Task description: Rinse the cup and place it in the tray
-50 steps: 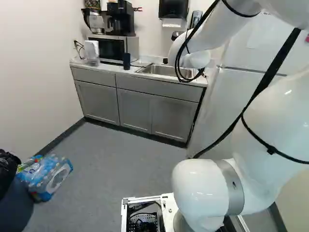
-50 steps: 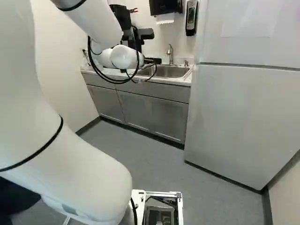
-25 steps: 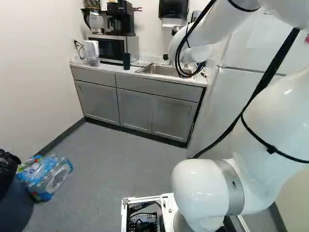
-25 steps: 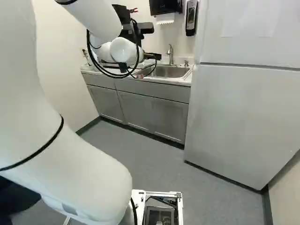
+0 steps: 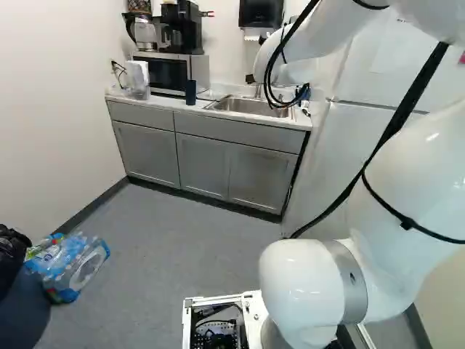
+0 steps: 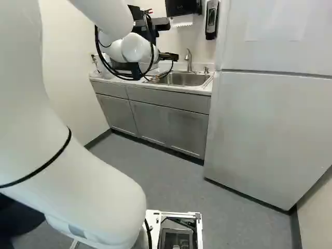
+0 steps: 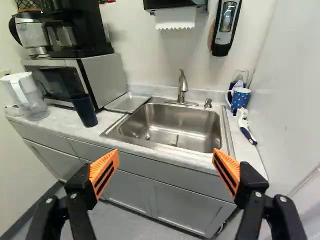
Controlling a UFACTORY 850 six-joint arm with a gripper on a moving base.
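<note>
Pincer [image 6: 137, 71] spread wide; dark cup [image 7: 84, 110] ahead, well apart, off to one side, near metal tray [image 7: 127, 103].

The black jaws stand wide apart, their ribbed orange pads [image 7: 104, 170] facing each other. Ahead, a rectangular stainless-steel sink [image 7: 170, 127] is set in a pale countertop [image 7: 62, 124], a curved metal faucet [image 7: 183, 88] behind it. A shallow silver metal tray [image 7: 127, 102] lies between the sink and a boxy silver microwave [image 7: 107, 77]. A dark blue cylindrical cup [image 7: 84, 110] stands upright near the tray; across the sink sits a blue patterned mug [image 7: 241, 98], near a white-and-blue brush [image 7: 244, 126].
</note>
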